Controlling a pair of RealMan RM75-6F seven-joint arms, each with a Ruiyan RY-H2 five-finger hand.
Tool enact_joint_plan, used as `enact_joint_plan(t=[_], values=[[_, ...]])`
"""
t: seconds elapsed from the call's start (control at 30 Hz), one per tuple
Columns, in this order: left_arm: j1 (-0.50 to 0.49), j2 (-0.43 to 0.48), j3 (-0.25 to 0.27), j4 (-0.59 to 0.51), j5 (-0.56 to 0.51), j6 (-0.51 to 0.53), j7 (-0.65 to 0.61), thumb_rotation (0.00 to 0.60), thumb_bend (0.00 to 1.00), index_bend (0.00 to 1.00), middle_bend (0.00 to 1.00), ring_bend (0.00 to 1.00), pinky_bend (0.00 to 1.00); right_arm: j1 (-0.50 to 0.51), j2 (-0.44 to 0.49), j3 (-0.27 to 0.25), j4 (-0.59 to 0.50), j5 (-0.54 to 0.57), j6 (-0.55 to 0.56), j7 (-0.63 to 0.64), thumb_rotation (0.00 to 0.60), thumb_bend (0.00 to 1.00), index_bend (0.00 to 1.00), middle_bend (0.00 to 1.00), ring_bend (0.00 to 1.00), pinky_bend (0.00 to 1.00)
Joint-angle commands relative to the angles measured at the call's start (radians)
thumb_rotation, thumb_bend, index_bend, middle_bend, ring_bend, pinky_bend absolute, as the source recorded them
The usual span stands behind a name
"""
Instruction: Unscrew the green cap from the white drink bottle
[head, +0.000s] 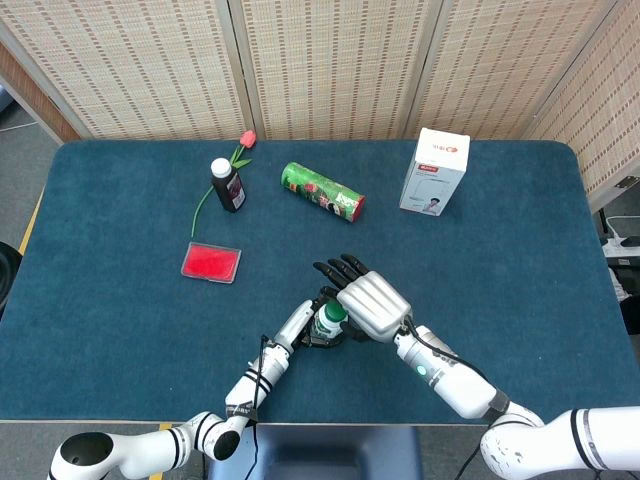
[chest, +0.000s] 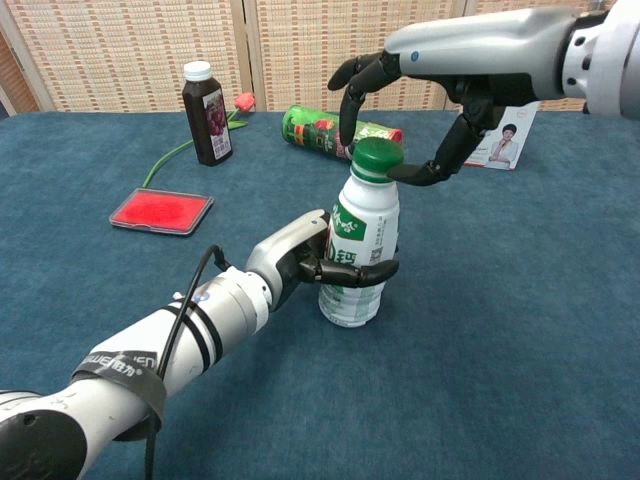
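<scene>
The white bottle (chest: 361, 255) stands upright near the table's (head: 520, 250) front edge, its green cap (chest: 377, 157) on, with the left hand (chest: 305, 262) wrapped around its lower body. The right hand (chest: 420, 95) arches over the cap, fingers apart, thumb at the cap's 3 o'clock and seemingly touching it, though contact is hard to confirm. At 12 o'clock from the bottle lies a green can (head: 322, 191); a red tray (head: 211, 262) sits at 10 o'clock.
</scene>
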Motion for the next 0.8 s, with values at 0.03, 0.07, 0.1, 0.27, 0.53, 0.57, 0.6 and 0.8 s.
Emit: enact_joint_plan(t=[0.03, 0.07, 0.1, 0.27, 0.53, 0.57, 0.6, 0.8], values=[[0.000, 0.000, -0.001, 0.001, -0.002, -0.001, 0.000, 0.600, 0.92, 0.76, 0.88, 0.41, 0.13, 0.002, -0.007, -0.001, 0.002, 0.002, 0.010, -0.009, 0.600, 0.31, 0.35, 0.00, 0.00, 0.00], [0.000, 0.001, -0.002, 0.002, -0.002, -0.001, 0.001, 0.600, 0.92, 0.76, 0.88, 0.41, 0.13, 0.003, -0.010, 0.000, 0.002, 0.005, 0.013, -0.011, 0.600, 0.31, 0.35, 0.00, 0.00, 0.00], [0.001, 0.001, -0.002, 0.002, -0.003, -0.001, 0.001, 0.600, 0.92, 0.76, 0.88, 0.41, 0.13, 0.004, -0.012, 0.000, 0.001, 0.008, 0.015, -0.013, 0.600, 0.31, 0.36, 0.00, 0.00, 0.00], [0.000, 0.000, -0.001, -0.002, 0.000, 0.000, 0.003, 0.600, 0.92, 0.76, 0.88, 0.41, 0.13, 0.009, -0.023, 0.001, 0.005, 0.020, 0.022, -0.020, 0.600, 0.31, 0.38, 0.00, 0.00, 0.00], [0.001, 0.001, 0.001, -0.006, 0.002, 0.000, 0.003, 0.600, 0.92, 0.76, 0.88, 0.41, 0.13, 0.012, -0.025, 0.000, 0.003, 0.029, 0.033, -0.028, 0.600, 0.31, 0.40, 0.00, 0.00, 0.00], [0.001, 0.001, 0.001, -0.006, 0.002, 0.000, 0.003, 0.600, 0.92, 0.76, 0.88, 0.41, 0.13, 0.012, -0.025, 0.000, 0.003, 0.029, 0.033, -0.028, 0.600, 0.31, 0.40, 0.00, 0.00, 0.00], [0.001, 0.001, 0.001, -0.006, 0.002, 0.000, 0.003, 0.600, 0.92, 0.76, 0.88, 0.41, 0.13, 0.012, -0.025, 0.000, 0.003, 0.031, 0.035, -0.030, 0.600, 0.31, 0.40, 0.00, 0.00, 0.00], [0.003, 0.001, 0.003, -0.003, 0.003, 0.001, 0.000, 0.600, 0.91, 0.76, 0.88, 0.41, 0.13, 0.003, -0.021, 0.005, 0.004, 0.015, 0.049, -0.010, 0.600, 0.31, 0.41, 0.00, 0.00, 0.00]])
